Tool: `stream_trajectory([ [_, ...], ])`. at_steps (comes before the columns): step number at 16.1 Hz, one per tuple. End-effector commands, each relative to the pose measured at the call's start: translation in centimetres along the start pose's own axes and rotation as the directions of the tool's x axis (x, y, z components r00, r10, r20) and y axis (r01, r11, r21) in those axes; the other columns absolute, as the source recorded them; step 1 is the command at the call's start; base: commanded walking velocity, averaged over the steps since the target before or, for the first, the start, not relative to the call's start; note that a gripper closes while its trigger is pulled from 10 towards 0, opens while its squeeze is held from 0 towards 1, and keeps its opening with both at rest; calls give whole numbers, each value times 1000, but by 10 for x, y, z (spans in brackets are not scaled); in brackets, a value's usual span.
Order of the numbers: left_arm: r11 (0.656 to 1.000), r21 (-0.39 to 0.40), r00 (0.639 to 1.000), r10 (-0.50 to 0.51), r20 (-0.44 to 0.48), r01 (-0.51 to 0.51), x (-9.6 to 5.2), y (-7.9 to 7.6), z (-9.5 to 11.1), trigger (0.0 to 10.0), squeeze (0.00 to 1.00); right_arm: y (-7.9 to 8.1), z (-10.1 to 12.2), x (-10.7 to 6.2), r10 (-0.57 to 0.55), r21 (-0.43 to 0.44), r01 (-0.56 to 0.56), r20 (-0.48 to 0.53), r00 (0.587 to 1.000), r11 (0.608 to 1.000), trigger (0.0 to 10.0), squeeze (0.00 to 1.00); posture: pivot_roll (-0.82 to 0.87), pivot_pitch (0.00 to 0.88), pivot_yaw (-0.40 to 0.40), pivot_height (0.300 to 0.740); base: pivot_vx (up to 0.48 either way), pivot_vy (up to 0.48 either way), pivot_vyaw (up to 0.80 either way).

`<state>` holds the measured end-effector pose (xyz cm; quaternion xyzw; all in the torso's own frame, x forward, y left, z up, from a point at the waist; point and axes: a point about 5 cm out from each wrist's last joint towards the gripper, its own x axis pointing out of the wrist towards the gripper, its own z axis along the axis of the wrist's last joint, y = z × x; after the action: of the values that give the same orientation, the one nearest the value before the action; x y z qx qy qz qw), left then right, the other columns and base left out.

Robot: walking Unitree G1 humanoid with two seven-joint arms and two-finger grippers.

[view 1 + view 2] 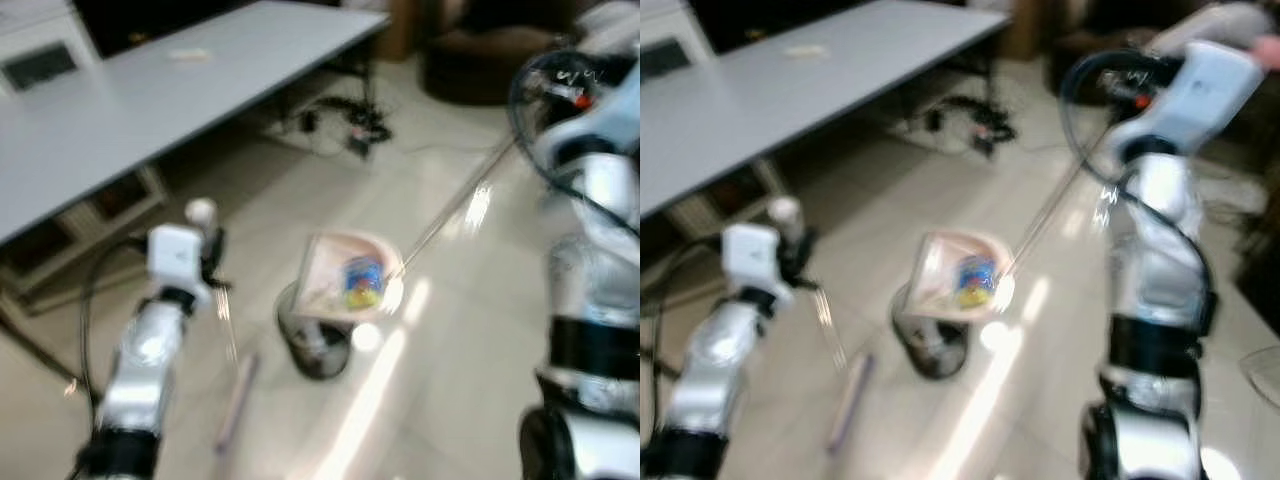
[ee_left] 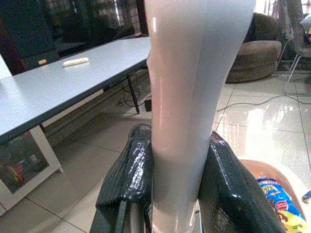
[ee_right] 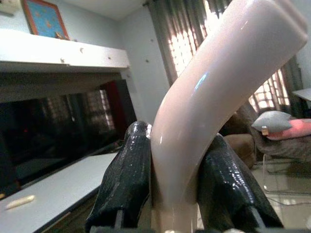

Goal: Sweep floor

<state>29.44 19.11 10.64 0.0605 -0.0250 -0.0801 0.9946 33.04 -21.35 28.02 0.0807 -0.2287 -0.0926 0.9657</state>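
So the right gripper point(image 3: 170, 194) is clamped on the pale curved handle point(image 3: 209, 107) of the dustpan, both black fingers point(image 3: 124, 179) pressed against it. That hand sits high at the robot's right, and from there the thin pole point(image 1: 455, 205) slants down and toward the robot's left to the dustpan point(image 1: 325, 275). The pan is tipped up over a dark bin point(image 1: 318, 350) on the tiled floor point(image 1: 450, 330), so its mouth is right above the bin opening.

What's in the pan: a blue and yellow snack wrapper point(image 1: 362, 283), lying near the pole end. It looks like it hasn't dropped yet. Inside the bin is too blurry to tell.

The left gripper point(image 2: 172, 194) is closed around the broom handle point(image 2: 194, 73), a fat pale tube running up between its fingers. The broom stick point(image 1: 228, 320) hangs down to the floor just left of the bin, close to it but not touching as far as I can see.

My guess is the next bit hinges on the right arm: tilt the pan further along that pole so the wrapper slides down into the bin. The left one just needs to keep the broom clear. Grey table point(image 1: 150, 110) is off to the left, well away.
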Motion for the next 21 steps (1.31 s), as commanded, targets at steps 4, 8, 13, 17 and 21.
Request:
stream_trajectory([
  [4,999,36,999,14,38,-15,2,10,11,10000,0,10,15,3,11,57,-15,74,997,998,10000,0,-8,0,69,740,412,0,0],
  [8,1000,21,1000,-4,25,3,2,8,9,10000,0,3,16,2,-23,67,17,84,996,998,10000,0,-10,2,74,740,103,0,0],
  [13,1000,19,1000,-21,5,20,3,7,6,10000,0,2,16,2,-25,56,20,88,996,998,10000,0,-10,0,76,740,0,0,0],
  [17,999,15,1000,-30,1,30,3,5,5,10000,0,-3,16,2,-34,22,32,105,994,999,10000,0,-10,0,77,740,0,0,0],
  [21,999,23,1000,-28,1,28,8,7,7,10000,0,7,9,7,69,-60,-61,134,989,996,10000,0,-3,8,78,740,0,0,0],
])
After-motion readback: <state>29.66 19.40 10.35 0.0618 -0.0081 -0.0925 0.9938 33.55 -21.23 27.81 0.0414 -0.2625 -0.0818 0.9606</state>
